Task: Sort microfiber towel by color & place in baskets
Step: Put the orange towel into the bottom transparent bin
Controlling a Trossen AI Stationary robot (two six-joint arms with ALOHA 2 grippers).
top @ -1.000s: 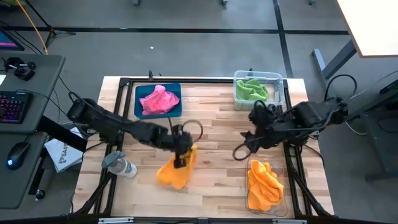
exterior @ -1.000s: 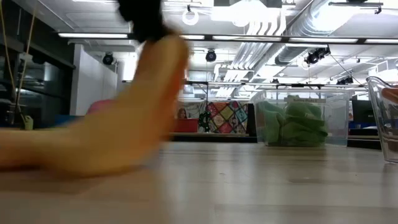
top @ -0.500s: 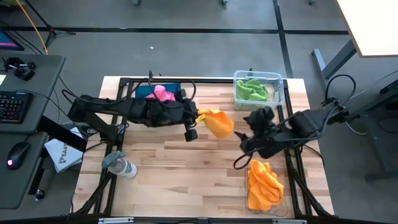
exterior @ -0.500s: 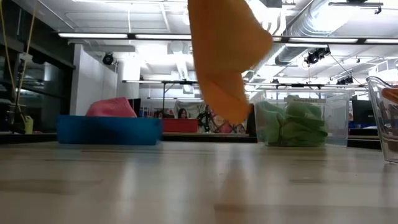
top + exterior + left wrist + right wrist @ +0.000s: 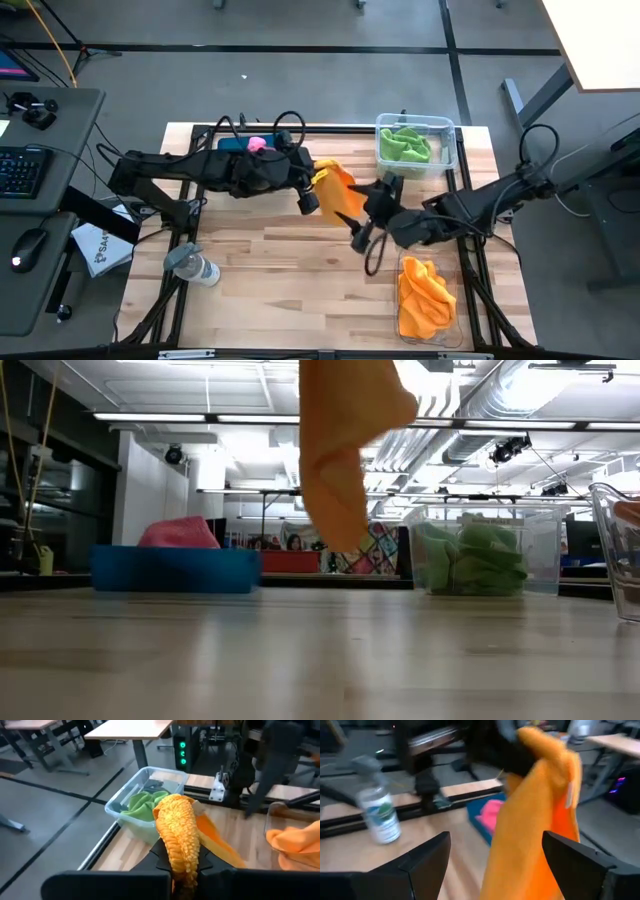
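Above the middle of the table, the left gripper is clamped on an orange towel that hangs clear of the wood. Just beside it, the right gripper faces the cloth, fingers spread wide apart, holding nothing.

The hanging towel is bright orange with a small white tag. A second orange towel fills a clear bin; a lime green towel fills another clear bin. A hot pink towel sits in the teal-blue tray. The bench is pale wood, both arms black, and the clear bottle has a grey cap.
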